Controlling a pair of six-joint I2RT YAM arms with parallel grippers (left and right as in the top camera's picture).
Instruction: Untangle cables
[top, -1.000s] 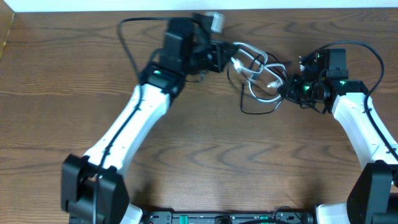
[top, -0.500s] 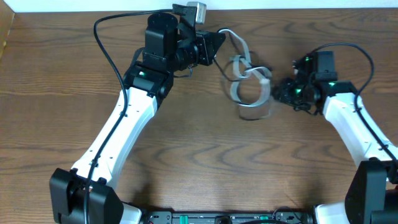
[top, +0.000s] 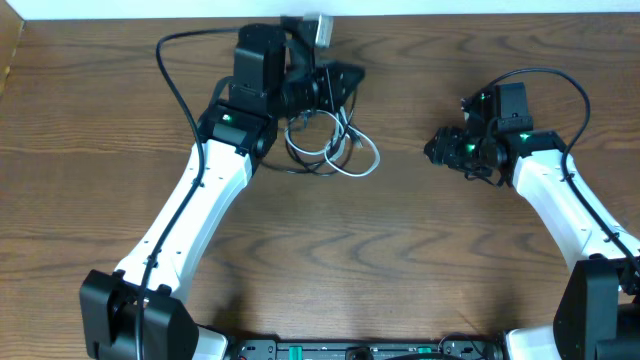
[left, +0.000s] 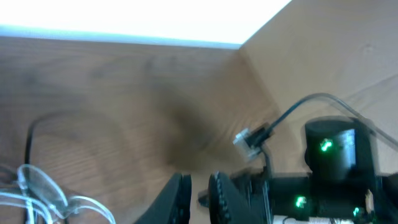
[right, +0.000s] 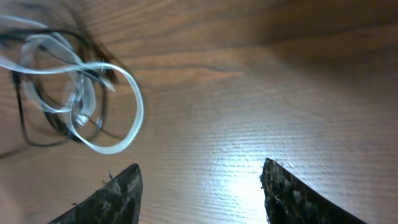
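The white cable (top: 357, 166) and black cable (top: 297, 161) hang as one tangled bundle of loops above the table, just in front of my left gripper (top: 350, 76). In the left wrist view the left gripper (left: 199, 183) is open by a narrow gap with nothing in it, and the white cable (left: 38, 186) lies off to the lower left. My right gripper (top: 433, 148) is apart from the bundle, to its right. The right wrist view has this gripper (right: 200, 165) about half open and empty, with the white cable (right: 129, 93) and black cable (right: 23, 124) at upper left.
The table's far edge (top: 420, 14) meets a white wall right behind the left gripper. A thick black arm wire (top: 175, 75) loops out to the left of the left arm. The right arm's wire (top: 570, 80) arcs above its wrist.
The bundle has moved left from mid-table and now hangs in the air by the left gripper. The right gripper opened and let go of it. The left jaws parted slightly.
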